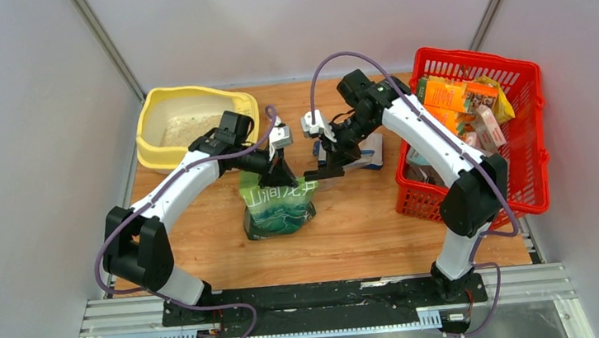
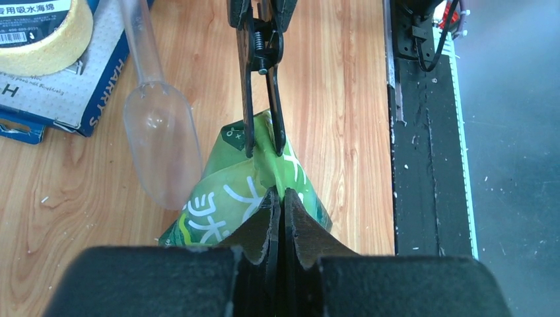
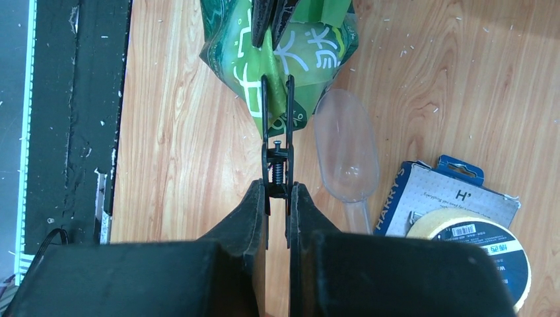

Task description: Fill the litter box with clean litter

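Wooden table (image 1: pixel 368 229) between pale walls: the green pouch (image 1: pixel 279 208) of clean litter stands upright in the middle. The litter box (image 1: pixel 192 121) waits in the far left corner with some pale granules already inside. The red basket (image 1: pixel 523 114) is at the right.

Your left gripper (image 2: pixel 282 198) is clenched on the top fold of the pouch. Your right gripper (image 3: pixel 278 191) is squeezed on the handles of a black clip (image 3: pixel 277 132), whose thin arms sit over the pouch's top edge. I judge that the step in hand is taking this clip off so that the pouch can be opened.

To do it well, keep the left grip firm so that the pouch stays upright. Press the handles fully before you pull, then draw the clip straight back along its own line, toward the right, not sideways. Otherwise the soft pouch may twist or tip. Please mind the clear scoop (image 3: pixel 347 158), which lies just beside the pouch on the far side.
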Tool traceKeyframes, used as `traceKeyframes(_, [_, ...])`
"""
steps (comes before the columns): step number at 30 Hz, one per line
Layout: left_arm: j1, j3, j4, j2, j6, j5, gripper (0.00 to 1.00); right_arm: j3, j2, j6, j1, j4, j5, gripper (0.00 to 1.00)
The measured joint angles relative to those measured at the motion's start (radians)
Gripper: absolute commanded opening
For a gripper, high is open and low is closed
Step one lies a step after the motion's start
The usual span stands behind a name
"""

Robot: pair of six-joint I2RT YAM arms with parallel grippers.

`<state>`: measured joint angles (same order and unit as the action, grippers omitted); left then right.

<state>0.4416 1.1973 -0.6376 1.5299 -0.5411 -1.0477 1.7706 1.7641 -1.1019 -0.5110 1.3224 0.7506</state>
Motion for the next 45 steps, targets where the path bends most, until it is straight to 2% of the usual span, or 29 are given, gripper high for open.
traceKeyframes(4, [0.0,-0.002,0.016,0.0,0.029,0.006,0.3,0.007,0.003,-0.016,-0.003,0.006,-0.001,0.0])
traceKeyframes(7, [-0.004,-0.002,0.027,0.0,0.038,0.005,0.37,0.013,0.008,-0.022,-0.01,0.008,0.0,0.0])
traceKeyframes(10, [-0.018,-0.002,0.012,-0.004,0.025,0.003,0.4,0.018,0.018,-0.027,-0.019,0.008,0.002,0.0])
traceKeyframes(18, [-0.097,-0.005,-0.188,-0.069,-0.11,0.002,0.4,0.019,0.026,-0.04,-0.027,0.01,0.003,0.0])
traceKeyframes(21, [-0.104,-0.031,-0.222,-0.098,-0.141,0.002,0.32,0.019,0.026,-0.039,-0.033,0.013,0.002,0.0])
traceKeyframes(22, [-0.104,-0.042,-0.224,-0.103,-0.148,0.002,0.23,0.019,0.026,-0.039,-0.037,0.014,0.002,0.0])
traceKeyframes(25, [-0.104,-0.057,-0.22,-0.105,-0.155,0.003,0.1,0.019,0.026,-0.035,-0.05,0.021,0.002,0.0])
traceKeyframes(28, [-0.105,-0.064,-0.2,-0.105,-0.139,0.005,0.03,0.019,0.026,-0.024,-0.066,0.018,-0.002,0.0])
traceKeyframes(31, [-0.105,-0.07,-0.179,-0.105,-0.113,0.006,0.0,0.019,0.028,-0.019,-0.075,0.012,-0.002,0.0])
traceKeyframes(33, [-0.105,-0.073,-0.166,-0.105,-0.094,0.007,0.01,0.024,0.034,-0.013,-0.078,0.01,-0.001,0.0])
traceKeyframes(35, [-0.105,-0.074,-0.154,-0.105,-0.079,0.009,0.1,0.03,0.04,-0.005,-0.078,0.007,0.003,0.0])
traceKeyframes(36, [-0.105,-0.076,-0.148,-0.105,-0.072,0.01,0.19,0.036,0.045,0.001,-0.078,0.006,0.007,0.0])
traceKeyframes(39, [-0.105,-0.081,-0.121,-0.105,-0.04,0.01,0.32,0.05,0.063,0.026,-0.082,-0.001,0.021,0.0])
traceKeyframes(45, [-0.106,-0.083,-0.121,-0.124,-0.046,0.019,0.34,0.056,0.087,0.079,-0.096,-0.032,0.056,0.0])
